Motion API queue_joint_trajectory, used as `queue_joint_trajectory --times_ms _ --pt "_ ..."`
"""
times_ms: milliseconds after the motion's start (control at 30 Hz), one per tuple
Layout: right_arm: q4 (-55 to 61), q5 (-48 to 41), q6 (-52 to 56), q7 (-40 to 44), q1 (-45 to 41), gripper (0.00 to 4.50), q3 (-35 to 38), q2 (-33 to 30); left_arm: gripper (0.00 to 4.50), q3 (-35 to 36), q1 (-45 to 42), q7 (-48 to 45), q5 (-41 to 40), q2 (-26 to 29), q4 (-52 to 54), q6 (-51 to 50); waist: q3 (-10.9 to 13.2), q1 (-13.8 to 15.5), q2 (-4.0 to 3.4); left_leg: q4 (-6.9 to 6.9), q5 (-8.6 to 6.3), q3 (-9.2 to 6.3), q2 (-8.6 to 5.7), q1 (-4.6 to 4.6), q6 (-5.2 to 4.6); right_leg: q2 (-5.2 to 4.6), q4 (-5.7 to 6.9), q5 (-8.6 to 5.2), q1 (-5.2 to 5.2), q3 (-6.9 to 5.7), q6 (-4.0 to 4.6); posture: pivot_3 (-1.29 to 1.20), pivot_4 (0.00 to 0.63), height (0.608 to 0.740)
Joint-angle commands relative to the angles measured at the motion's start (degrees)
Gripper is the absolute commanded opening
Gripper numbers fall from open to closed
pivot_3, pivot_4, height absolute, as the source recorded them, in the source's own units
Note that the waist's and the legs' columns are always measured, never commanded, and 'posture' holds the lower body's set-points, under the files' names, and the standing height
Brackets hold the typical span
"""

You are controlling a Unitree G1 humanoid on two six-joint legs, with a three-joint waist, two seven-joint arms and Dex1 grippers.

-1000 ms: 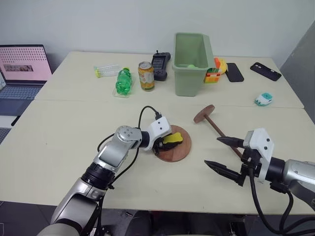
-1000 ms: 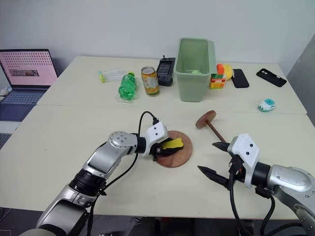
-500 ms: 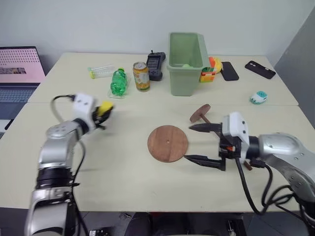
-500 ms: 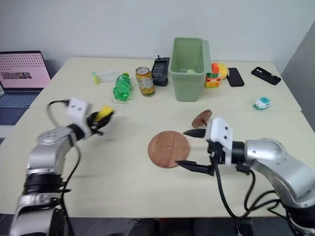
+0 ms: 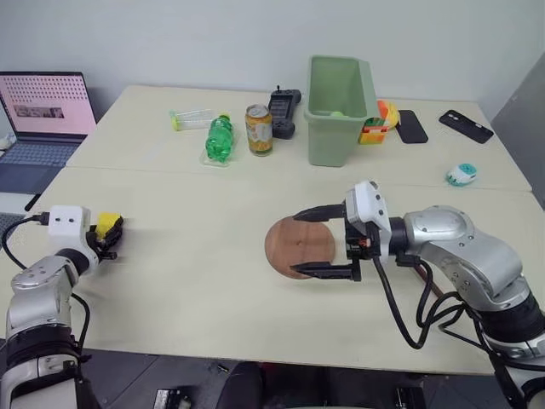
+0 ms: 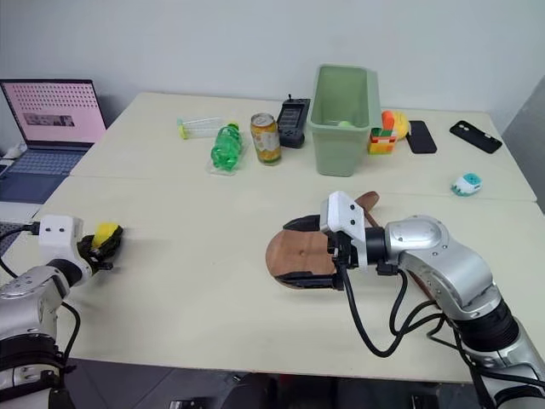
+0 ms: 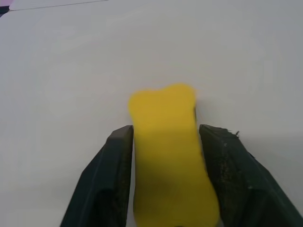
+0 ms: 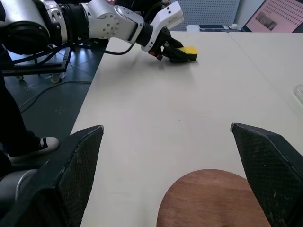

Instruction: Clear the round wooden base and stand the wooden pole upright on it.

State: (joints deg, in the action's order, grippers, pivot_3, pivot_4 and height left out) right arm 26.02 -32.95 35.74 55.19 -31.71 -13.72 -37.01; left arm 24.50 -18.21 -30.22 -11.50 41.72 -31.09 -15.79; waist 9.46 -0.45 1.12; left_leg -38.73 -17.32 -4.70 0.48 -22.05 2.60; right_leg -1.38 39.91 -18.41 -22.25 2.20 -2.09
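Swung far left, left pincer [image 5: 109, 236] grips the yellow block [image 7: 169, 151] — right pincer [image 5: 311, 241] gapes over round wooden base [image 5: 294, 247]

The round wooden base [image 5: 298, 245] before me was reddish-brown, with a faint grain. The block [image 7: 171, 156] between my left gripper's [image 5: 109, 239] black fingers [image 7: 106, 184] was plain bright yellow. My right gripper [image 5: 311, 242] had black fingers too, below a white housing. The table [image 5: 196, 247] was pale cream. The bin [image 5: 338, 106] was light green. The bottle [image 5: 218, 139] lying on its side was green, and the can [image 5: 259, 129] beside it was yellow-gold with a green band. The laptop [image 5: 44, 109] showed a pink screen with rows of small dark marks. Both phones [image 5: 467, 124] were black. The small gadget [image 5: 461, 175] was white and teal.
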Motion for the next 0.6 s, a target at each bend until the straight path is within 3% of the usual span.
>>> queue_joint_trajectory --times_ms 33,267,367,600 --pt "1.0 -0.2 -0.6 0.8 -1.3 4.50 1.1 0.4 3.22 1.2 0.9 -0.3 -1.3 0.9 1.5 1.5 0.0 -0.1 0.00 -0.01 0.00 0.00 0.01 0.00 0.00 0.01 0.01 0.00 0.00 0.00 0.00 0.00 0.150 0.740" --pt "2.1 0.4 -0.7 0.0 -0.3 4.50 2.3 -0.3 4.48 5.9 5.5 -0.5 -6.1 0.5 10.3 2.4 0.0 -1.0 0.00 0.00 0.00 -0.04 0.07 -0.01 0.00 0.01 0.02 0.00 -0.02 0.07 0.00 0.00 0.150 0.740" --pt "2.8 -0.1 -0.5 -2.2 1.1 4.50 5.1 -0.4 4.49 5.7 6.5 -1.4 -7.0 1.2 17.5 3.4 0.0 -1.0 0.01 0.00 0.00 -0.10 0.09 -0.02 0.00 0.00 0.01 0.00 -0.01 0.10 0.00 0.00 0.150 0.740" --pt "11.1 -0.3 7.0 -14.4 14.6 4.50 20.3 -4.6 4.49 -14.0 3.2 -20.1 -11.4 8.8 44.5 -7.3 0.0 0.7 0.05 -0.11 0.00 -0.24 -0.13 -0.40 0.05 -0.14 -0.10 0.00 -0.03 0.04 0.00 0.00 0.150 0.740"
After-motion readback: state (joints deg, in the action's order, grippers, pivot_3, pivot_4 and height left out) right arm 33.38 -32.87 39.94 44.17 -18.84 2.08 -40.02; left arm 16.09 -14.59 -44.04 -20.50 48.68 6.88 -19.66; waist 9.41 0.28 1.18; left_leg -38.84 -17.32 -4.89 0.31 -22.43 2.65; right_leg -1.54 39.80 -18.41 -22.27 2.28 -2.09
